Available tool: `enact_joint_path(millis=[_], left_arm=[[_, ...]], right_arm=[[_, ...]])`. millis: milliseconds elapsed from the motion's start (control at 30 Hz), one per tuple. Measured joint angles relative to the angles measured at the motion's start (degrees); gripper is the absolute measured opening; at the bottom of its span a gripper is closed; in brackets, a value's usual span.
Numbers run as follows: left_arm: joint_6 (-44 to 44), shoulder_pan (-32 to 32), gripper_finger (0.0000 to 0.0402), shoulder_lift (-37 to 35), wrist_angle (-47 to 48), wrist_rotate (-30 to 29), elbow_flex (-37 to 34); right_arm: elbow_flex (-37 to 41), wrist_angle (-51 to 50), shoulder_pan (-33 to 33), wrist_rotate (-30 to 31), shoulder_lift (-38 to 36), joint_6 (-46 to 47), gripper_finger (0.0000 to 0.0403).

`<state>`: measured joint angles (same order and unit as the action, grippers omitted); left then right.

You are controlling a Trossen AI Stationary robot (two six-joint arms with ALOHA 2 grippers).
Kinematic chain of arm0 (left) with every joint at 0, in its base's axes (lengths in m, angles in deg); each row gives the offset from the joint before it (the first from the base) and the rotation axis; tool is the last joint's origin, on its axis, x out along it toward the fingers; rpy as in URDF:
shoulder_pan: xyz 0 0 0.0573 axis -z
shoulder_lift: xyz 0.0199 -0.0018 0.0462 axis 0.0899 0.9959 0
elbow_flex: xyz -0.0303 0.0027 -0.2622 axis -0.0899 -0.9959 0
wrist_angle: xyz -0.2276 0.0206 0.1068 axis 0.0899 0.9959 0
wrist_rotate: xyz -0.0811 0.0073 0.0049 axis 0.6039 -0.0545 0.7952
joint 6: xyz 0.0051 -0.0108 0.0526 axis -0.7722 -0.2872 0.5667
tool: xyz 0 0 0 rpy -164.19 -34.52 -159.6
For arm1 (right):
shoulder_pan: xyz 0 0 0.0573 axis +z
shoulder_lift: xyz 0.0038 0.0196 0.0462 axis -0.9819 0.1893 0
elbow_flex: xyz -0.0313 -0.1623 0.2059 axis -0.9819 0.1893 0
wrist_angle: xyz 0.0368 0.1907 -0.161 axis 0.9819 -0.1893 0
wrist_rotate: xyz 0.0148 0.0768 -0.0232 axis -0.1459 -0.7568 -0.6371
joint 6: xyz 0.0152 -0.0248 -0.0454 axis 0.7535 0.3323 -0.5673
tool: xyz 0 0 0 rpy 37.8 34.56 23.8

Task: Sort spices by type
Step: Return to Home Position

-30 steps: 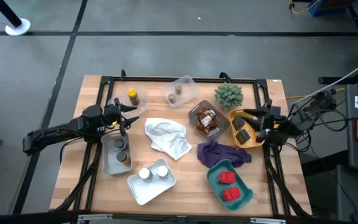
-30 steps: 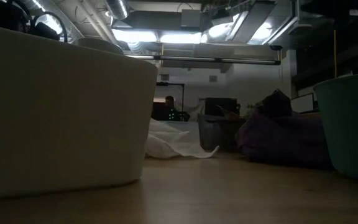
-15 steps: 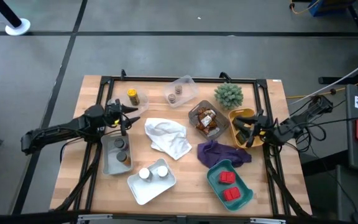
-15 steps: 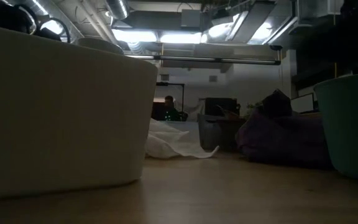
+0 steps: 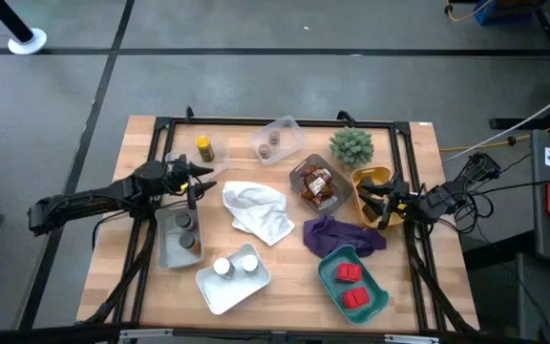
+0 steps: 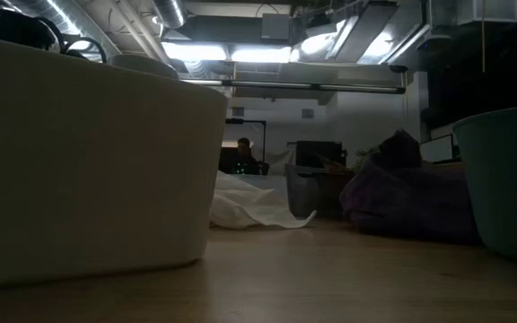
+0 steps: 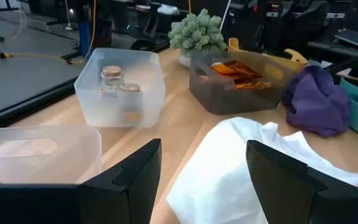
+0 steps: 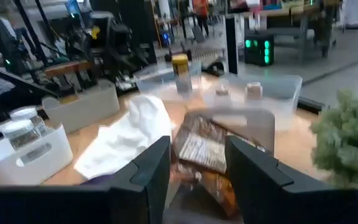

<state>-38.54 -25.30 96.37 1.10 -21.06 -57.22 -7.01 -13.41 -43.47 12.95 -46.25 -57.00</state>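
Note:
The spices sit in trays. A yellow jar (image 5: 203, 146) stands in a clear tray near the far left. Two brown jars (image 7: 112, 78) stand in another clear tray (image 5: 280, 141). Brown and orange packets (image 5: 315, 184) fill a dark tray, two jars (image 5: 184, 232) a grey tray, white-capped jars (image 5: 234, 264) a white tray, and red boxes (image 5: 351, 284) a teal tray. My left gripper (image 5: 197, 178) is open, level, beside the white cloth (image 7: 241, 168). My right gripper (image 5: 366, 204) is open over the yellow tray (image 5: 370, 178), facing the packets (image 8: 201, 152).
A white cloth (image 5: 258, 210) lies crumpled mid-table and a purple cloth (image 5: 337, 232) lies right of it. A green spiky plant (image 5: 351, 145) stands at the far side. A black frame (image 5: 256, 121) edges the table. Bare wood shows along the near left.
My right arm has sunk lower and its gripper has shifted a little toward the near edge over the yellow tray, staying open. Nothing on the table has moved.

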Motion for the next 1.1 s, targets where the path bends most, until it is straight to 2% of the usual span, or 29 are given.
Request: enact_joint_path(millis=[133, 367, 633, 900, 1100], left_arm=[[0.7, 0.0, 0.0219, 0.0, 0.0, 0.0, 0.0], [1.7, -0.1, 0.0219, 0.6, 0.0, 0.1, 0.0], [2.1, -0.1, 0.0219, 1.5, 0.0, 0.0, 0.0], [3.8, -0.1, 0.0219, 1.4, 0.0, 0.1, 0.0], [3.1, -0.1, 0.0219, 1.4, 0.0, 0.0, 0.0]], right_arm=[[0.1, 0.2, 0.0, -1.4, -4.6, -5.1, 0.0154], [0.0, -0.2, 0.0, -2.0, -4.9, -5.2, 0.0154], [0.1, 0.0, 0.0, -9.5, -4.9, -5.2, 0.0154], [0.1, 0.3, 0.0, -25.1, -4.9, -5.2, 0.0154], [0.3, 2.7, 0.0, -26.2, -4.9, -8.1, 0.0154]])
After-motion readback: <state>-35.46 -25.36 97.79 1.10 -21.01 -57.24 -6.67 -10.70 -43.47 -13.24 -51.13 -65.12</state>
